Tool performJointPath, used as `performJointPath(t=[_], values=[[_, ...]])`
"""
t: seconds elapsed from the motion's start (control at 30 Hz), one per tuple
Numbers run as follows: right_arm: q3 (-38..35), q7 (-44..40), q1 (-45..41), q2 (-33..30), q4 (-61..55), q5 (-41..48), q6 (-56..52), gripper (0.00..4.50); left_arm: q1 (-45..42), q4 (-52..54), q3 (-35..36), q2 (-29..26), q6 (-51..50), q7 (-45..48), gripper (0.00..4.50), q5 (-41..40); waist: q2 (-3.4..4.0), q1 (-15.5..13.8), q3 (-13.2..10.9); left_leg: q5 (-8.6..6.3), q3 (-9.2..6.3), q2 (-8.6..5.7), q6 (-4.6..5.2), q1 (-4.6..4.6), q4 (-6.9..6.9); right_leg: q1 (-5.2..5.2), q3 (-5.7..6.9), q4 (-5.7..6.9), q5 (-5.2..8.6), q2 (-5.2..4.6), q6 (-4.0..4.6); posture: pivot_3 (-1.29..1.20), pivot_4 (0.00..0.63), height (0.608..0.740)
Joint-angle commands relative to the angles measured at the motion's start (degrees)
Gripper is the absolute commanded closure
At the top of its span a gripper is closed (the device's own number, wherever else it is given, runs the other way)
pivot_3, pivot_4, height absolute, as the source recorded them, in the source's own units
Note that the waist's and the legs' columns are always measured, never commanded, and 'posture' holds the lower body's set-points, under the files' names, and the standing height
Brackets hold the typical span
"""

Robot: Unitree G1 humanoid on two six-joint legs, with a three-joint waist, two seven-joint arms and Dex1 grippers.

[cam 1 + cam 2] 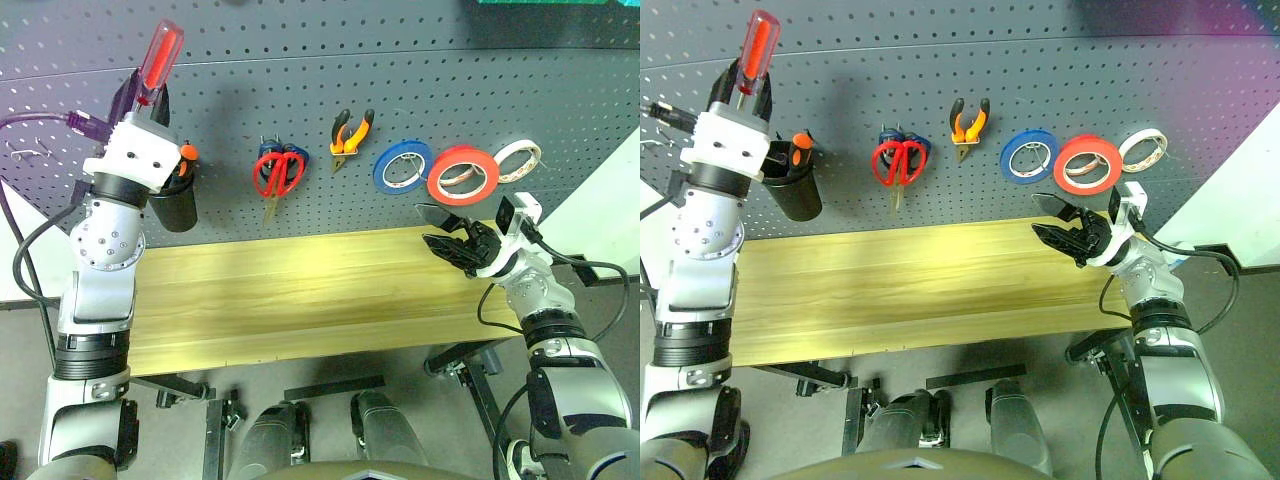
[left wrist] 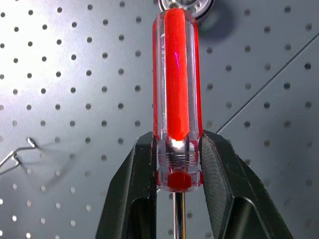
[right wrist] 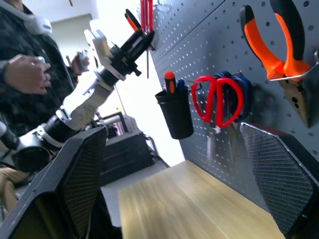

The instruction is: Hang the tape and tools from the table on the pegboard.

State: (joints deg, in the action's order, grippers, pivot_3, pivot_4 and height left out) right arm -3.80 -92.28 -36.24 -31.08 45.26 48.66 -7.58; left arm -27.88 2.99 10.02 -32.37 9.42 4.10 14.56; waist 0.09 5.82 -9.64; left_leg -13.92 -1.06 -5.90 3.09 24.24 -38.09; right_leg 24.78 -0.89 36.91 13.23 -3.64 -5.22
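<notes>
The slim red-handled screwdriver (image 1: 160, 60) stands handle-up in front of the dark grey pegboard (image 1: 300, 90) at the upper left. My left gripper (image 1: 140, 100) is shut on the base of its handle (image 2: 177, 74), with the shaft running down between the fingers (image 2: 134, 194). The red-handled scissors (image 1: 280, 172), the orange-and-black pliers (image 1: 350, 132) and the wide red tape (image 1: 463, 175) hang on the board. Over the right end of the light wooden table (image 1: 300, 290), my right gripper (image 1: 445, 232) is open and holds nothing.
A black cup (image 1: 175, 205) with an orange-handled screwdriver (image 1: 187, 152) hangs just below my left hand. Blue-handled scissors (image 1: 268, 150) sit behind the red ones. A blue roll (image 1: 402, 166) and a cream-white roll (image 1: 517, 160) flank the red tape. A bare wire hook (image 2: 17, 154) is near the screwdriver. A person (image 3: 25, 74) stands beyond the table's left end.
</notes>
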Motion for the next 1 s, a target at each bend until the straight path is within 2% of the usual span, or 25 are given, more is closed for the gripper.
performJointPath(t=[0.03,0.37,0.63,1.0], values=[[-1.8,-0.2,0.5,-0.9,-2.7,1.5,-1.1,0.0,-2.0,-2.2,1.0,-0.7,2.8,-1.8,3.64,0.1,0.0,0.1,0.0,0.0,0.0,0.0,0.0,-0.02,-0.02,0.0,-0.01,0.06,0.0,0.0,0.0,-0.22,0.118,0.74],[-4.3,-0.2,1.5,-0.5,-5.4,2.2,-2.7,0.0,-6.7,-11.3,-0.4,-0.4,6.9,-4.4,3.64,0.9,0.0,0.4,0.0,0.0,0.02,-0.02,0.0,-0.05,-0.04,0.01,-0.04,0.12,0.0,0.0,0.0,-0.23,0.13,0.74],[-5.9,-0.2,1.8,0.0,-7.1,2.9,-3.7,0.0,-7.1,-14.1,-1.7,0.5,9.3,-5.7,3.64,1.5,0.0,1.1,0.0,0.0,0.01,-0.02,0.0,-0.05,-0.04,0.01,-0.04,0.13,0.0,-0.01,0.0,-0.23,0.134,0.74],[-5.8,-0.2,2.3,-0.7,-6.9,1.5,-2.8,0.0,-7.0,-18.4,-0.2,4.5,9.7,-6.2,3.64,-3.6,0.0,1.7,0.0,0.0,0.03,-0.02,0.01,-0.06,-0.04,0.02,-0.06,0.16,0.0,-0.02,0.0,-0.25,0.134,0.74]])
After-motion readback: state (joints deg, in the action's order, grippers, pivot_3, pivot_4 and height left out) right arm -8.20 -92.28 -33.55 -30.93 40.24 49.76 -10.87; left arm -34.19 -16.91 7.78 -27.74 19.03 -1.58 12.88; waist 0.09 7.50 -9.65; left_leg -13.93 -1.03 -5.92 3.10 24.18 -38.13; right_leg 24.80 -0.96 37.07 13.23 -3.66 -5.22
